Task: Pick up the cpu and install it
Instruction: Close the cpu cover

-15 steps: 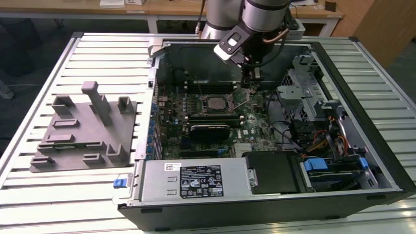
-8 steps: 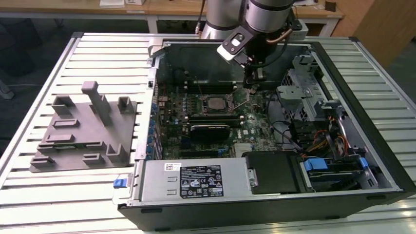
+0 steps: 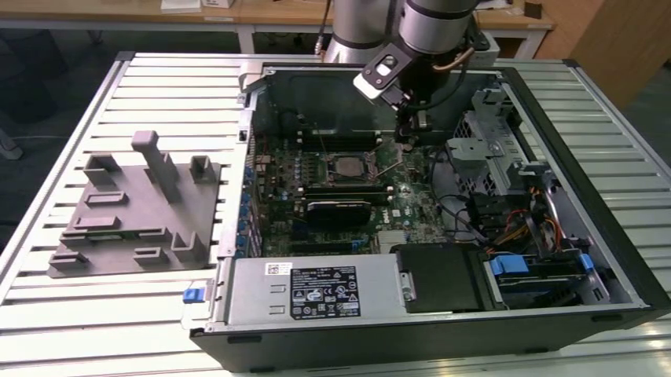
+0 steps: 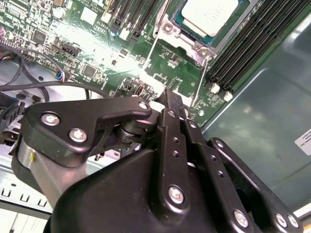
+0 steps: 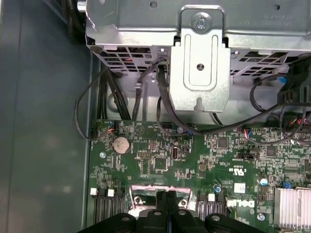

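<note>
The cpu point(image 4: 210, 14), a pale silver square, lies inside the metal-framed socket point(image 4: 198, 44) on the green motherboard point(image 4: 97, 53); in the exterior view the cpu point(image 3: 347, 166) sits mid-board. My gripper point(image 3: 407, 138) hangs inside the open computer case, toward the exterior view's right of the socket and apart from it. In both wrist views its black fingers point(image 4: 171, 104) press together with nothing between them, tips just above the board near the socket's thin wire lever point(image 4: 200, 80). The first wrist view shows the gripper point(image 5: 167, 195) at the socket's edge.
A grey plastic tray point(image 3: 137, 212) with upright posts lies on the slatted table at the exterior view's left. Inside the case point(image 3: 618, 236) are a metal drive cage point(image 5: 199, 58), black cables point(image 5: 121, 92), memory slots point(image 4: 252, 48) and a power supply point(image 3: 314, 289).
</note>
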Motion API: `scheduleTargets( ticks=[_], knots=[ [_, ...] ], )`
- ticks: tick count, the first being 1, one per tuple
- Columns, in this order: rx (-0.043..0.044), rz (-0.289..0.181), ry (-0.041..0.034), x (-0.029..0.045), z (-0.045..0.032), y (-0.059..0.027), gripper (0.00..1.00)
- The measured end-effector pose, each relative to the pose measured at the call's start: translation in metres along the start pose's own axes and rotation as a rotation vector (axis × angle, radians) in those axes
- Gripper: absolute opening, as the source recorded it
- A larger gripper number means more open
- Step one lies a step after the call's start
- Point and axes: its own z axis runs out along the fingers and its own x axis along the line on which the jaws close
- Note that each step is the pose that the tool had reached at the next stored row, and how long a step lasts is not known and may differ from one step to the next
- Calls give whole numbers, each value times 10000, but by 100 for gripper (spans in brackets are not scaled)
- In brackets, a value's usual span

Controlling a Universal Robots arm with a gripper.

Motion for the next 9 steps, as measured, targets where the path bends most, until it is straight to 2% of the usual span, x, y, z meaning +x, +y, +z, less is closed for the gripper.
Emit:
scheduleTargets(
  ticks=[9],
  knots=[
    [6, 1, 2, 32, 64, 94, 11]
  ],
)
